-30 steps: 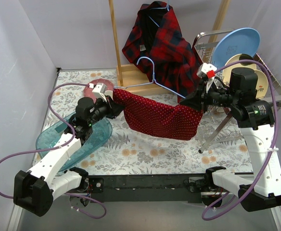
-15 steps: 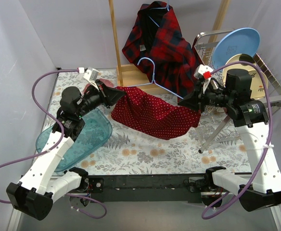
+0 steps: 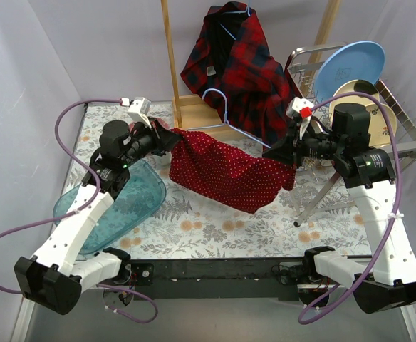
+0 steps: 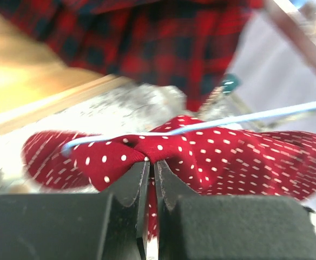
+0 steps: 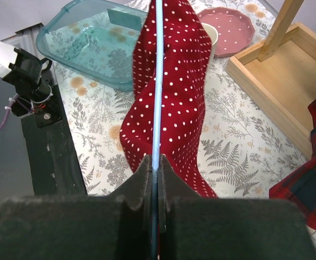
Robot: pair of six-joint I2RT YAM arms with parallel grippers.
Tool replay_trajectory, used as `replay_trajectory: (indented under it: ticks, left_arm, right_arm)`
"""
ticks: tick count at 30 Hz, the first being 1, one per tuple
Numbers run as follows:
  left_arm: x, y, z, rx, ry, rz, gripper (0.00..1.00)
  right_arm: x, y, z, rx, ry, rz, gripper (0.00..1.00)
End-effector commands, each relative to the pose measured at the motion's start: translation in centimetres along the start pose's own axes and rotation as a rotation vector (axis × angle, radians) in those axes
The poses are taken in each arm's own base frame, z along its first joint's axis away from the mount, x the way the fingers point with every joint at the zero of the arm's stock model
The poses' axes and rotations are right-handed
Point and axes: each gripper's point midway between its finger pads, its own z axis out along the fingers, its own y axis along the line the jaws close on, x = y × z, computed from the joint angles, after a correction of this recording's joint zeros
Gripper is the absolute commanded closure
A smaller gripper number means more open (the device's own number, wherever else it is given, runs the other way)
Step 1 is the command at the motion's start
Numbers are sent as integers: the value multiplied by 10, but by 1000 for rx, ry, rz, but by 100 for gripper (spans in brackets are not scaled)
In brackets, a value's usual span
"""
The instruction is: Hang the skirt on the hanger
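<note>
Red white-dotted fabric skirt (image 3: pixel 226 171), one item, hangs at frame centre above the table (image 3: pixel 208 222), between two end effectors. Left end effector (image 4: pixel 150 162): clamped tight on the skirt edge. Right end effector (image 5: pixel 155 162): clamped tight on the single light-blue wire hanger (image 5: pixel 157 81), which lies along the skirt.

The fern-printed surface (image 3: pixel 215 221) carries a teal tub (image 3: pixel 147 196) at 8 o'clock, a pink plate (image 5: pixel 228 24) at 10, a wooden stand base (image 3: pixel 194 112) at 12 and a wire dish rack (image 3: pixel 407 137) at 2.
</note>
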Motion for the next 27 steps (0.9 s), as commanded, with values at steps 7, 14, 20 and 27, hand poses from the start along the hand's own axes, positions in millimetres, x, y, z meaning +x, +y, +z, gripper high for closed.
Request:
replay_trajectory:
  ticks: [7, 14, 20, 27]
  left_arm:
    - [-1, 47, 9, -205, -8, 0, 62]
    - [-5, 30, -23, -182, -46, 28, 24]
    - [-4, 5, -53, -127, -43, 25, 22]
    - [-1, -37, -70, 34, -11, -46, 24]
  right_arm:
    - [-6, 13, -3, -53, -46, -41, 99]
    - [-7, 10, 1, -54, -61, -8, 99]
    - [-11, 7, 7, -73, -85, 41, 99]
    - [-24, -4, 10, -30, -125, 90, 99]
